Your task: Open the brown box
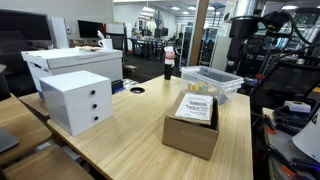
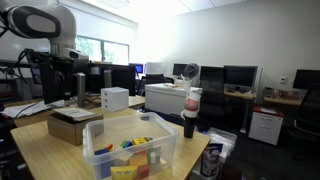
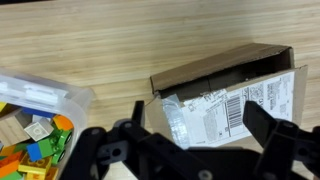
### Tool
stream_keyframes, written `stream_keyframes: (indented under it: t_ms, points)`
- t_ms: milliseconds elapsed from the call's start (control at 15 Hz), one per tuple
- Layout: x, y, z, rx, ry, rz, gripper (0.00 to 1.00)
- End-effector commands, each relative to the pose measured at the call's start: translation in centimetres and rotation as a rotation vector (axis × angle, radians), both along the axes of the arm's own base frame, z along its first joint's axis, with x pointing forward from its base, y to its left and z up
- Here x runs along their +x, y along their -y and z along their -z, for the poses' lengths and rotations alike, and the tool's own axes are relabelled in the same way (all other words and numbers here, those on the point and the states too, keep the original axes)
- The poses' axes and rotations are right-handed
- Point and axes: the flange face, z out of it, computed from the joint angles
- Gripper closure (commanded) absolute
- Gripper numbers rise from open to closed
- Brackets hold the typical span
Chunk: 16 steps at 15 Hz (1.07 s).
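Observation:
The brown box (image 1: pixel 191 134) stands on the wooden table near its front, with a white printed label (image 1: pixel 197 108) on a top flap. It also shows in an exterior view (image 2: pixel 72 126) and in the wrist view (image 3: pixel 222 72), where the label (image 3: pixel 240 105) fills the space between my fingers. My gripper (image 3: pixel 180 140) is open and empty, well above the box and not touching it. In both exterior views the gripper (image 2: pixel 63 93) hangs from the white arm (image 1: pixel 244 40) above the table.
A clear plastic bin (image 1: pixel 212 82) of coloured toys sits beside the box, also in the other views (image 2: pixel 130 150) (image 3: pixel 35 115). A white three-drawer box (image 1: pixel 77 100) and a dark bottle (image 1: pixel 169 66) stand on the table, and a large white box stands beyond it.

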Motion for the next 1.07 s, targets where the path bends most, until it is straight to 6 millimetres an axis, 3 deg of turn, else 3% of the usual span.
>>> stream_keyframes:
  t_ms: [0,67,1000]
  points:
    - [-1.5,0.7,1.9,0.056,0.014,0.004,0.00]
    - [-0.1,0.8,1.3,0.070,0.010,0.011,0.00]
    - [0.4,0.3,1.7,0.133,0.031,-0.031,0.00]
